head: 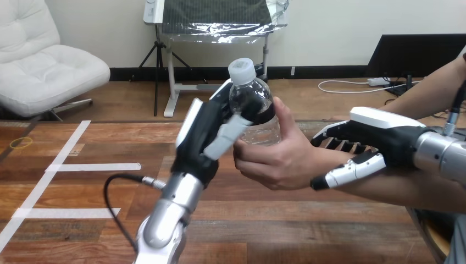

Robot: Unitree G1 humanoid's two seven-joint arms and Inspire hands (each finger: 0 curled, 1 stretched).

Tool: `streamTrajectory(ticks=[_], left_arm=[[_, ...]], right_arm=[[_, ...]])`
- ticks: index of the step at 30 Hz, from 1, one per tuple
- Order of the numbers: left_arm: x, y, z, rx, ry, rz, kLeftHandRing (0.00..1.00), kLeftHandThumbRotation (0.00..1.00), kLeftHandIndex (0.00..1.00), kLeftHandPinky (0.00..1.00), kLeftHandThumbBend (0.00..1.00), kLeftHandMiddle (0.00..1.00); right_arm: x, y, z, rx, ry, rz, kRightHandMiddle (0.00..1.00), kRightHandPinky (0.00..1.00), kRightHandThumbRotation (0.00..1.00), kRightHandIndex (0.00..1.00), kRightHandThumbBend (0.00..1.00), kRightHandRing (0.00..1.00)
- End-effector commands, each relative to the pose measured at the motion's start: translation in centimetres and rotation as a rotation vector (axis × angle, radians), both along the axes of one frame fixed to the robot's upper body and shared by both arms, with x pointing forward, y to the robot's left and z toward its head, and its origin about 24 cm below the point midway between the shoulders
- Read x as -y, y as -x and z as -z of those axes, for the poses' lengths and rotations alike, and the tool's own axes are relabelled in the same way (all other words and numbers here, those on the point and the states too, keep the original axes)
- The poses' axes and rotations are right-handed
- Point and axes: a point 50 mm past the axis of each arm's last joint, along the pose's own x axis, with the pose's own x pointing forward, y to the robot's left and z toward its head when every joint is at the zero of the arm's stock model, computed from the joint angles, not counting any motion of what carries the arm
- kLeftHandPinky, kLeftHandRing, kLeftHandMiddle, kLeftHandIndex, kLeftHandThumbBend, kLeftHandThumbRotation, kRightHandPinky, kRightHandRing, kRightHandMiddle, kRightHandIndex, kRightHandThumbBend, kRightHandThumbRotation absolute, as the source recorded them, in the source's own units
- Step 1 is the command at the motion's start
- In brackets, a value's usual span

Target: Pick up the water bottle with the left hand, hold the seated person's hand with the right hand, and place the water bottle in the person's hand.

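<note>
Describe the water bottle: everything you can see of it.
The water bottle is clear and plastic-looking, with its white cap on. It stands nearly upright, raised above the wooden table, near the view's middle. The robot's left hand is open around it from the left, fingers behind its body. The person's hand wraps its lower part from the right, thumb up along its side. Its base is hidden, and how full it is cannot be told.
</note>
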Motion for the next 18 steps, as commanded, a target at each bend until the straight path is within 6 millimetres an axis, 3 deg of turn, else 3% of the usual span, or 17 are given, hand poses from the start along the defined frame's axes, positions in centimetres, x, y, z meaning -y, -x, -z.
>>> streamTrajectory(ticks=[1, 18], left_arm=[[-0.9, 0.3, -1.9, 0.068, 0.011, -0.028, 0.88, 1.00, 0.86, 0.88, 0.87, 0.86], [-2.7, 2.6, -2.1, 0.065, 0.025, -0.078, 0.90, 1.00, 0.87, 0.90, 0.86, 0.88]], right_arm=[[0.8, 0.5, 0.5, -0.023, -0.045, 0.043, 0.73, 0.55, 0.76, 0.84, 1.00, 0.66], [1.4, 1.1, 0.7, -0.007, -0.141, 0.073, 0.80, 0.60, 0.81, 0.88, 1.00, 0.72]])
